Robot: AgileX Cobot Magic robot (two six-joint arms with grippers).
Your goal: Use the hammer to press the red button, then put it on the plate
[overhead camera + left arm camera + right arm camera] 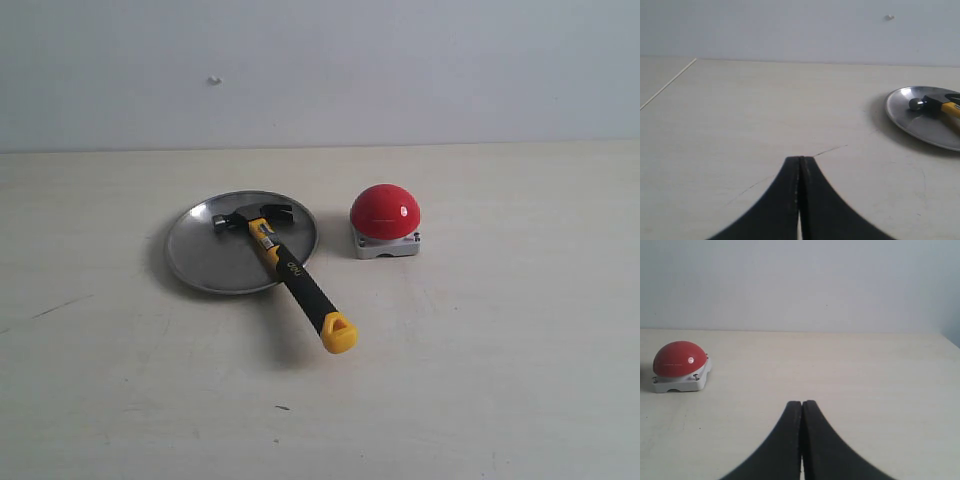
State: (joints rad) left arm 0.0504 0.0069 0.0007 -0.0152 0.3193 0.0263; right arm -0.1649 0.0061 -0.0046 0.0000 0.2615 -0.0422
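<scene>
The hammer [287, 267] lies with its dark head on the silver plate [205, 258]; its black handle sticks out over the rim toward the table's front, yellow end raised off the table. The red button [385, 210] on its grey base stands just right of the plate. In the left wrist view my left gripper [800, 159] is shut and empty, well away from the plate [910, 117] and the hammer's head [935, 104]. In the right wrist view my right gripper [802, 403] is shut and empty, apart from the red button [679, 359]. Neither gripper appears in the exterior view.
The pale table [500, 380] meets a plain wall at the back. A thin dark scratch [830, 149] marks the surface just past my left fingertips. A table seam [670, 82] shows in the left wrist view.
</scene>
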